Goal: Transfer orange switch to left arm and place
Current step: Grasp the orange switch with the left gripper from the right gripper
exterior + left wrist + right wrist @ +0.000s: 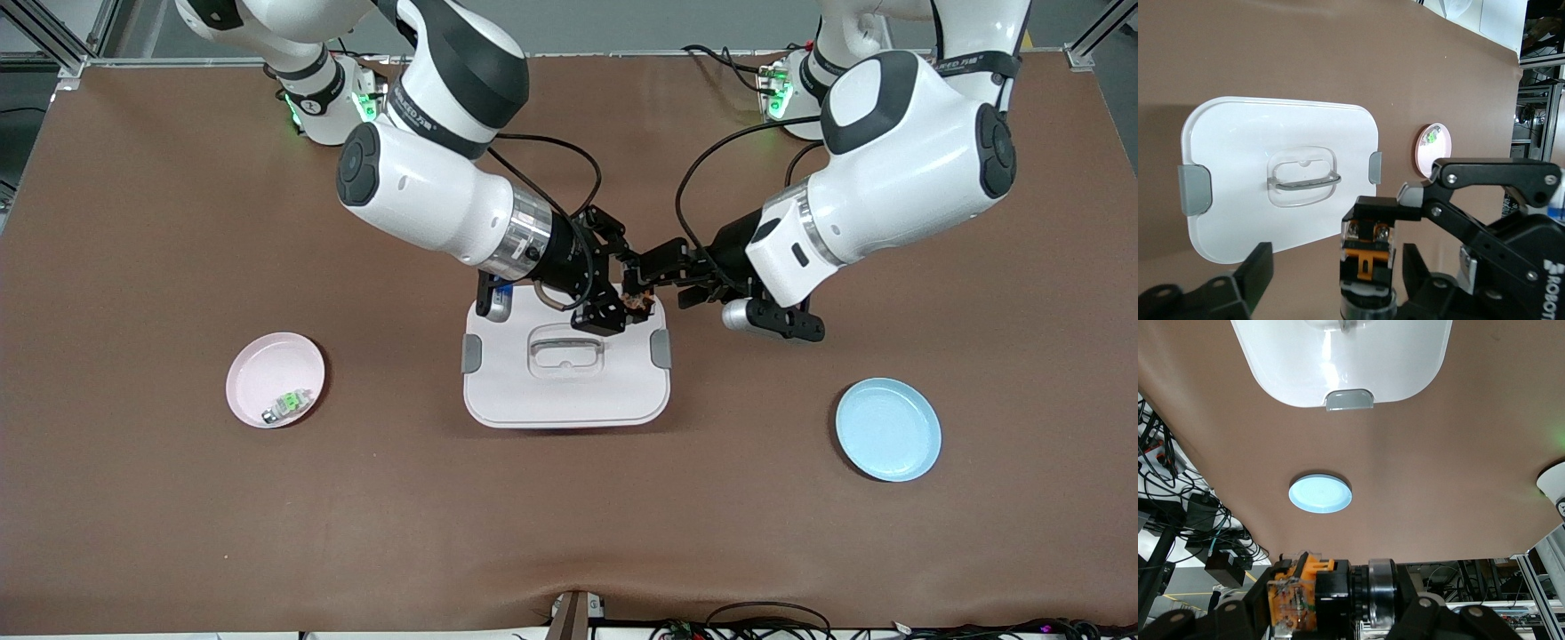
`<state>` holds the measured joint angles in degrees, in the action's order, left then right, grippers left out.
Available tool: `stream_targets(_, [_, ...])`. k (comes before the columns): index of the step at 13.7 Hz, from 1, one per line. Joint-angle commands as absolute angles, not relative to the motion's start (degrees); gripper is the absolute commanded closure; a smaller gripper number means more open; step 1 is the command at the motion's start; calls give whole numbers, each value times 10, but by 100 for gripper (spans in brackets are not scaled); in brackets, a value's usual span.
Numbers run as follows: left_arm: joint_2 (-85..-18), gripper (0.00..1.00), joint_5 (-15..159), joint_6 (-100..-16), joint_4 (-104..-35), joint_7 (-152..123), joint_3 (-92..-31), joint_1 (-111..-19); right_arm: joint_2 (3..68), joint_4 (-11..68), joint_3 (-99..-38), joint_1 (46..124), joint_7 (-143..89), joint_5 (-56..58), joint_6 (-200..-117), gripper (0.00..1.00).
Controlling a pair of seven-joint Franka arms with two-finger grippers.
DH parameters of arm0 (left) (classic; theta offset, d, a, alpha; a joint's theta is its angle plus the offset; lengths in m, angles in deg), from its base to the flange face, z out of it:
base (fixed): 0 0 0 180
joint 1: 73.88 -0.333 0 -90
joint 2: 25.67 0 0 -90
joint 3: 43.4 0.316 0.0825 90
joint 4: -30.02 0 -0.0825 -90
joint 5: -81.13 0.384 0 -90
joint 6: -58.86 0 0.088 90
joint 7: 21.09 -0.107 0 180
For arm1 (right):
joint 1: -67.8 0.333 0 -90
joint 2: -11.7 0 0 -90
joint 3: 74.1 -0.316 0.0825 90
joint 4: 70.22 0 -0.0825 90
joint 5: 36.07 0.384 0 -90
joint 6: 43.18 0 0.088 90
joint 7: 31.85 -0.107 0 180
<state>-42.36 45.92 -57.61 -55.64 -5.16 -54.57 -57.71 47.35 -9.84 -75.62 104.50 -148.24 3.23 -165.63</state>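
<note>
Meeting above the large white lidded box with grey latches [565, 373], the two arms are mid-handover. Right gripper [628, 298] is pinched tight on the tiny black-and-orange switch [637, 300], held in the air over the box's corner toward the left arm's end. Left gripper [642, 274] has its fingers [1257, 275] spread on either side of the switch [1367, 251], not yet in contact in its wrist view.

Done: switch lifted and carried clear of the box. Left: left grip, right release, set-down, judged to be on the round pale blue plate [888, 429]. The round pink plate [275, 380] holds only a small green-and-clear component [288, 405].
</note>
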Motion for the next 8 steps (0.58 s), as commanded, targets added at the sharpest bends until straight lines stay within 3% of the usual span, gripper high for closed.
stream_targets(1, [-423,28,450,-585,-561,-46,-547,-568,488,-126,-759,1046,-1494,45,-1663,100])
stream_targets(3, [-422,53,450,-584,-561,-45,-547,-569,488,-129,-760,1044,-1494,47,-1664,100])
stream_targets(5, [-422,93,450,-584,-560,-30,-547,-568,488,-131,-760,1041,-1493,53,-1664,100])
stream_targets(6, [-421,100,451,-584,-560,-24,-547,-568,488,-132,-760,1041,-1493,53,-1664,100])
stream_targets(8, [-422,100,451,-583,-561,-23,-547,-569,489,-132,-760,1042,-1493,53,-1665,100])
